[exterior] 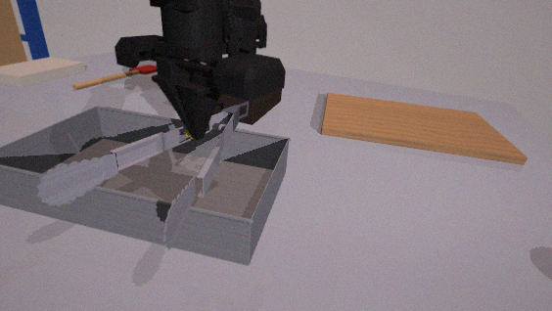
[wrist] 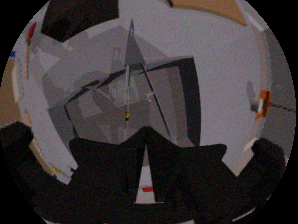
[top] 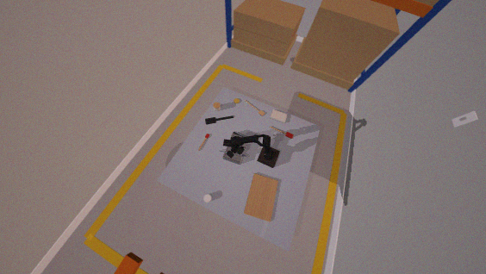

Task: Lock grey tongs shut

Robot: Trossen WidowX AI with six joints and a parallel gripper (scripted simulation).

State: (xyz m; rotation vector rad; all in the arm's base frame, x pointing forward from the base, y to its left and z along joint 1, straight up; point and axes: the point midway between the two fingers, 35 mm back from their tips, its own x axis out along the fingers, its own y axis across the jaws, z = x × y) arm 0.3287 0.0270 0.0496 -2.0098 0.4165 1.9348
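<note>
Hard to see part of the grey tongs [exterior: 142, 151] [wrist: 133, 52], hidden behind the claw [top: 233, 152] [exterior: 196, 136] [wrist: 146, 131] in the outside view. Too tiny to make out from above. Cut off at the outside view's left edge: a corner of the tin [top: 230, 160] [exterior: 215, 235] [wrist: 190, 100].
</note>
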